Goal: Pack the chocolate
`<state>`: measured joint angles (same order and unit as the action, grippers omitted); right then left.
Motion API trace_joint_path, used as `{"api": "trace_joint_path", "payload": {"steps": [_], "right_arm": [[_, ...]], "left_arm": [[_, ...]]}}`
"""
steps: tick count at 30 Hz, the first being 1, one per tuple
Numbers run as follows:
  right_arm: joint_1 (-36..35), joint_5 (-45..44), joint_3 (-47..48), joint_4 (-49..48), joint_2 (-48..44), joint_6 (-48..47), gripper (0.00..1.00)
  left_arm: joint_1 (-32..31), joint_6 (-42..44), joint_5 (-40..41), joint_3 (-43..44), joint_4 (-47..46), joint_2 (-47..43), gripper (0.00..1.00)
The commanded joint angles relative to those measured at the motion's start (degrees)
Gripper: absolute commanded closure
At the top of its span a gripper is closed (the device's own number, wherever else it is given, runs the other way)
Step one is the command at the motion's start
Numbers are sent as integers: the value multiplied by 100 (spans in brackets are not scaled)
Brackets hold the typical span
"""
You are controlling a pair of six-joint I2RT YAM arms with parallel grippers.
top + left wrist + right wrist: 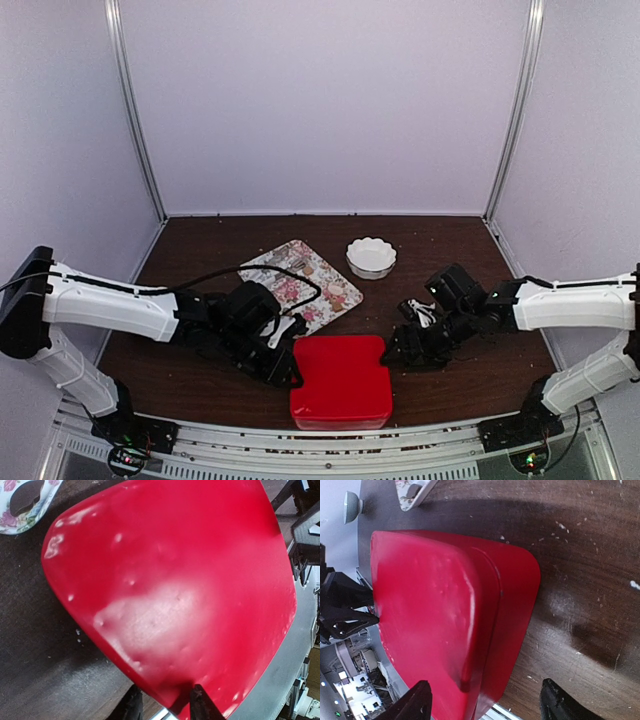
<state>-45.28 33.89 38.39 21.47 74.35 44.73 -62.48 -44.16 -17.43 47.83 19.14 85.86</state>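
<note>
Left gripper (166,694) straddles the red box's (175,595) corner; whether it pinches cannot be told. Right gripper (485,690) gapes around another corner. One dark hole shows in the tray (10,527), far beyond the left fingers (200,707).

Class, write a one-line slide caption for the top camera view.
Closed red box between left gripper and right gripper; floral tray and white bowl behind.

Pale lilac walls (320,100) close us in on three sides, with silver metal posts (137,120) at the back corners. The dark brown wooden worktop (200,240) is dotted with pale specks (562,526) under soft, even light.
</note>
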Motion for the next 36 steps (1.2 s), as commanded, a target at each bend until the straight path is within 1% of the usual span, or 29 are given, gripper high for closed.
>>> {"api": "trace_joint_path", "payload": {"steps": [1, 4, 9, 12, 16, 23, 27, 30, 33, 36], "right_arm": [[-82, 203, -299, -480, 333, 55, 31], [-85, 135, -605, -618, 461, -30, 42], [-69, 165, -1079, -940, 825, -198, 52], [-71, 190, -1195, -1054, 1066, -297, 58], [-45, 141, -1280, -993, 1045, -396, 63], [73, 50, -1272, -709, 816, -474, 67], [75, 98, -1262, -786, 758, -374, 68], [80, 190, -1236, -894, 737, -254, 70], [75, 234, -1193, -911, 715, -212, 71], [80, 295, -1202, -956, 712, -160, 71]], "left_arm": [[-50, 110, 151, 193, 119, 58, 66], [-54, 143, 208, 241, 220, 100, 67], [-105, 214, 265, 292, 308, 204, 69], [-122, 242, 305, 297, 345, 246, 72], [-239, 436, 471, 390, 375, 166, 71], [-353, 853, 1223, 682, 913, -337, 72], [-467, 1439, 1790, 1098, 1395, -706, 72], [-670, 2084, 1959, 1494, 1406, -893, 72], [-971, 2825, 1887, 2047, 1403, -645, 74], [-1328, 3483, 1765, 2676, 1409, -53, 79]]}}
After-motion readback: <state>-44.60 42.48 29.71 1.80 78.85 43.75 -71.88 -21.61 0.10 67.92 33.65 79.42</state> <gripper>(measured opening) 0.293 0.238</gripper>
